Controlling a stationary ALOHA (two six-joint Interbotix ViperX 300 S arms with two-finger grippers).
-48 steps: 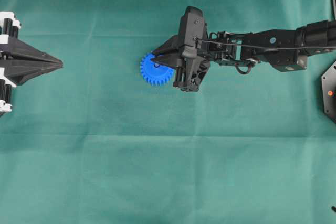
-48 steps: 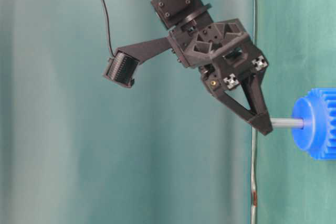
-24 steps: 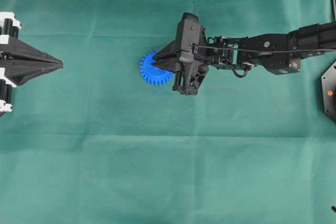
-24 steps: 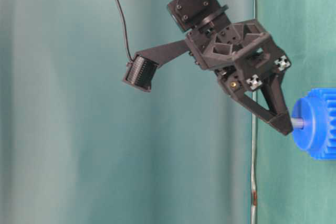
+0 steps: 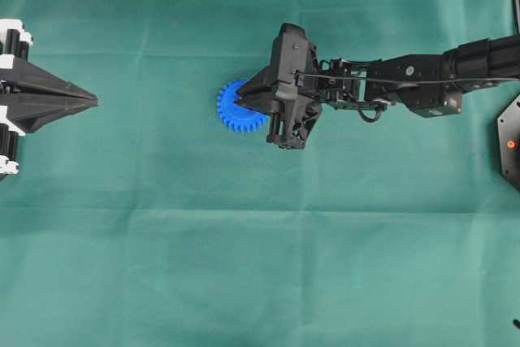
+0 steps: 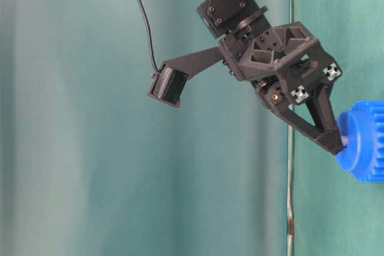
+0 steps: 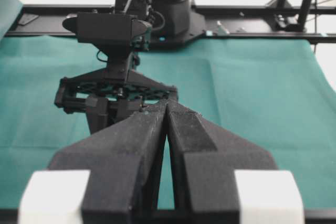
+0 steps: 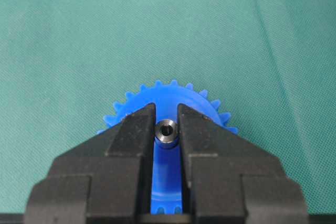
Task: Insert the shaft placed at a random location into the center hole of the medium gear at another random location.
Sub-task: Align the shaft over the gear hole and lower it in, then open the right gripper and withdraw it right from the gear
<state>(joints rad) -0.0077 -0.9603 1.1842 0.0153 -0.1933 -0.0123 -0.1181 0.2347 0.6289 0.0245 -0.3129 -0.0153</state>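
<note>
The blue medium gear (image 5: 230,108) lies flat on the green cloth, also seen in the table-level view (image 6: 365,143) and the right wrist view (image 8: 173,95). My right gripper (image 5: 242,104) is shut on the shaft (image 8: 166,131), a small grey pin with a round end. The shaft stands in the gear's hub, with only a short stub (image 6: 344,140) showing between the fingertips (image 6: 332,144) and the hub. The center hole is hidden by the shaft. My left gripper (image 5: 91,100) is shut and empty at the far left, jaws together (image 7: 167,104).
A black fixture with a red dot (image 5: 510,144) sits at the right edge. The right arm (image 5: 414,79) stretches across from the right. A thin cable (image 6: 290,208) runs along the cloth's edge.
My right gripper has moved toward the gear with the shaft. The shaft has gone deeper into the hub, and its exposed length has shrunk to a stub. The left arm has not moved.
</note>
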